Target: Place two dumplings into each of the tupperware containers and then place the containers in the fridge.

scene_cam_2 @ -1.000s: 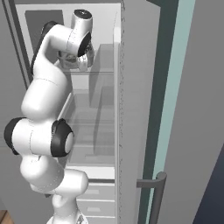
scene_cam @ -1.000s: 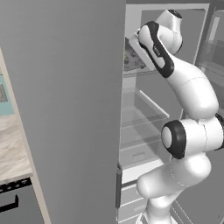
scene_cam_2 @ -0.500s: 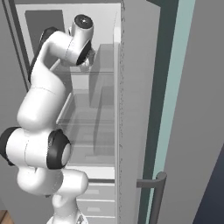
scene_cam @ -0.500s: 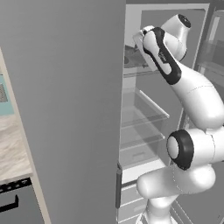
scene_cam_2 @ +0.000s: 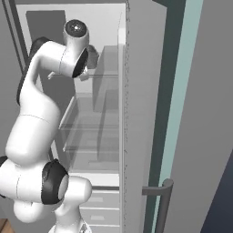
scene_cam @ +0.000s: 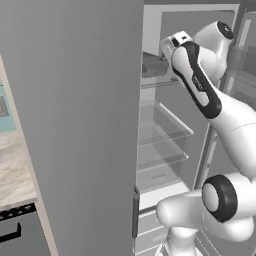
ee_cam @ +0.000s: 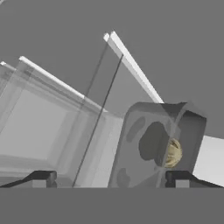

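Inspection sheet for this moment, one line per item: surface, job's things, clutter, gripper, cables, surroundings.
Surface: glass fridge shelves, lower ones bare.
Job's things: one container on the upper shelf, a dumpling visible through its wall; fridge door open.
Clutter: nothing seen.
Gripper: gripper open, fingers spread, just in front of the container, holding nothing.
Cables: nothing seen.
Surroundings: counter left of the fridge.
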Robot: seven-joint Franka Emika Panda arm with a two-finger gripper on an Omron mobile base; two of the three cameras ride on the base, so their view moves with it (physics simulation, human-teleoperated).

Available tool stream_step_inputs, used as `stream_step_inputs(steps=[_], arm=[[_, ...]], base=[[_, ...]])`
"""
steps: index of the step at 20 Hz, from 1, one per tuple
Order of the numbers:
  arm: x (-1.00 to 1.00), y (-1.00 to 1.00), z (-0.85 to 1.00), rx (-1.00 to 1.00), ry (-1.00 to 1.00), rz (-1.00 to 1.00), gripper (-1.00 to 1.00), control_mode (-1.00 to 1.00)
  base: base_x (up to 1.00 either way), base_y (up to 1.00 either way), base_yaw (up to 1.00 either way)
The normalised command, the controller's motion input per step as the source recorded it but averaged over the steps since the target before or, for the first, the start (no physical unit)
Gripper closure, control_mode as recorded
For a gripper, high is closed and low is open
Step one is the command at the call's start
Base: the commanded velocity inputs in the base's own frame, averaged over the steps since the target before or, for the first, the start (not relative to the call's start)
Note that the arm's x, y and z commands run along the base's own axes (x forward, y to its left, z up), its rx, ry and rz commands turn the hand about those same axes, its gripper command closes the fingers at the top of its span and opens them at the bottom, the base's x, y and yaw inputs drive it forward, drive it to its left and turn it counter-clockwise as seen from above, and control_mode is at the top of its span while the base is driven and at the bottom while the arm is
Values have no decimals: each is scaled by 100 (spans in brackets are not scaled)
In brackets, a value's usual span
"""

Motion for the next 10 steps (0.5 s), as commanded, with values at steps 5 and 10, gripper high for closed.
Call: stream_step_inputs(steps=[5, 10], arm=[[-80, -11, 38, -4, 1, -1, -100, -100], [-95, -2, 34, -2, 17, -17, -100, -100]], base=[[0, 0, 0], [0, 0, 0]])
